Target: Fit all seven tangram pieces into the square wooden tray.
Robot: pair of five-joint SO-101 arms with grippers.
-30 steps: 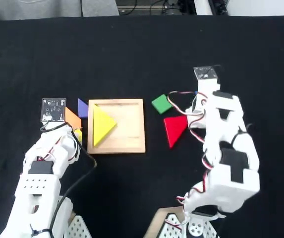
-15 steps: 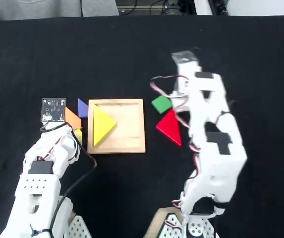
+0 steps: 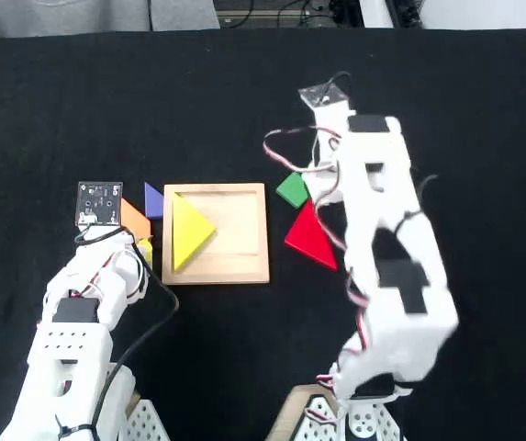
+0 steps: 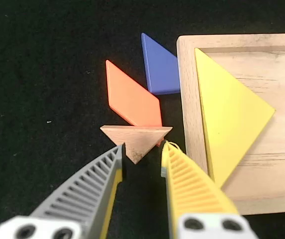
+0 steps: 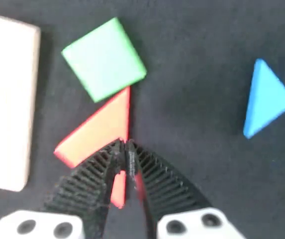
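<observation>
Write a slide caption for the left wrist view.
Left gripper, open, straddling the tip of a wooden triangle beside an orange parallelogram, blue triangle and the tray holding a yellow triangle.

Bright, even light from overhead leaves the matte black table (image 3: 61, 110) free of glare, the pieces cast only thin, soft shadows, as beside the yellow triangle (image 4: 227, 109) in the wooden tray (image 4: 186, 99), and that tray's pale wood looks washed out in the right wrist view.
</observation>
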